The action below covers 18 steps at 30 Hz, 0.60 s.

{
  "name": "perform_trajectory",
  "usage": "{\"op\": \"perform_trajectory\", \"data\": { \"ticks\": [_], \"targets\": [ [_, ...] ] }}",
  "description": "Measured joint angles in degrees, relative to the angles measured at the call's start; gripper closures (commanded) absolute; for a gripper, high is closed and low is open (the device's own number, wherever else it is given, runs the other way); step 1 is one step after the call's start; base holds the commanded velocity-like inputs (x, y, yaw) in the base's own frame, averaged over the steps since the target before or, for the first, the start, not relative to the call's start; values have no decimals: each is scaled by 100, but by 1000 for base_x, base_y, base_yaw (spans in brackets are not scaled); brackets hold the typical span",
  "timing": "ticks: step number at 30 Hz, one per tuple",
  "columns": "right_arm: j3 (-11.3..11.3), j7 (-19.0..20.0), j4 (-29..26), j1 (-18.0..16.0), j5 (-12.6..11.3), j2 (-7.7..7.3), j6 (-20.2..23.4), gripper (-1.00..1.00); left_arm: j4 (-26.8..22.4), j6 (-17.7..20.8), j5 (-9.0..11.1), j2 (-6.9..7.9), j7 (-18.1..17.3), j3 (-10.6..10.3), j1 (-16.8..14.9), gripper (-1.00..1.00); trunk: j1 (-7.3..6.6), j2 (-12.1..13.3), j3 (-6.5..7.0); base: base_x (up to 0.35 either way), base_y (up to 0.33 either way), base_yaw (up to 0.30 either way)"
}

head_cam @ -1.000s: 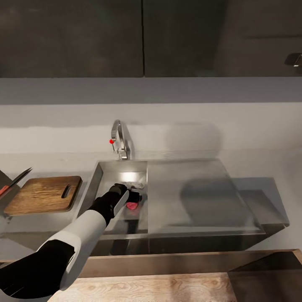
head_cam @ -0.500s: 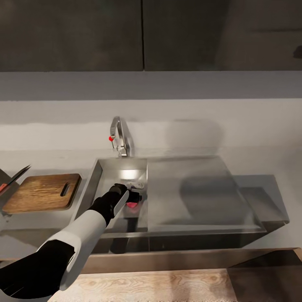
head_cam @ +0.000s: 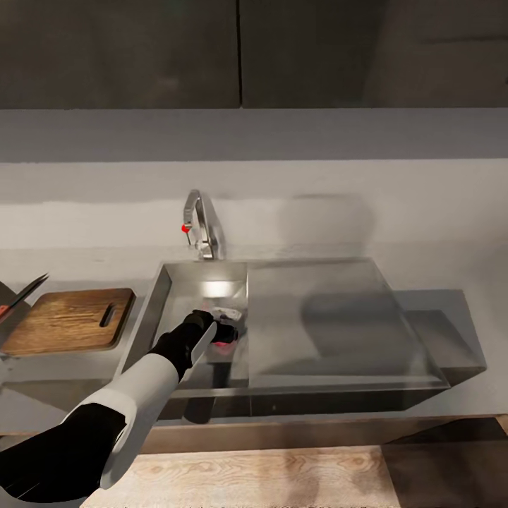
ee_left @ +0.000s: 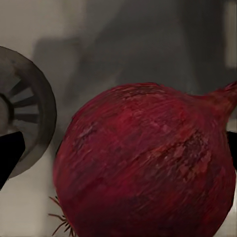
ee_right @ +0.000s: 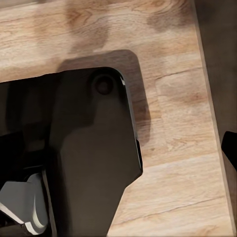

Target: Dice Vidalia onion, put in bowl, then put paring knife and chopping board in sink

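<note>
- The left gripper (head_cam: 227, 331) reaches down into the sink (head_cam: 161, 303); its fingers stand apart, one on either side of the Vidalia onion (ee_left: 145, 163), though actual contact cannot be confirmed.
- The onion lies on the basin floor beside the drain (ee_left: 24, 128).
- Risk: the round bulb could squirt out as the fingers close.
- Further left, the chopping board (head_cam: 67, 319) waits on the countertop (head_cam: 70, 374).

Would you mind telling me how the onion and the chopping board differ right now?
The Vidalia onion is a round dark-red bulb; the chopping board is a flat brown rectangle, far larger. The onion sits in the sink at the left gripper; the board lies on the countertop, untouched.
</note>
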Motion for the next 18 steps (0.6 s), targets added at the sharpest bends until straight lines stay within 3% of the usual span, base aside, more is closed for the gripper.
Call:
{"op": "perform_trajectory", "data": {
  "ticks": [13,14,18],
  "targets": [
    [1,-1,0,1,0,2,0,-100,155,-4,-28,7,13,0,2,-100,-1,-2,-52,0,0,0],
    [1,-1,0,1,0,4,0,-100,154,-4,-20,8,15,1,2,100,-1,-2,-52,0,0,0],
    [1,0,0,2,0,1,0,-100,112,-14,-1,13,22,5,2,100,0,-1,-53,0,0,0]
  ]
}}
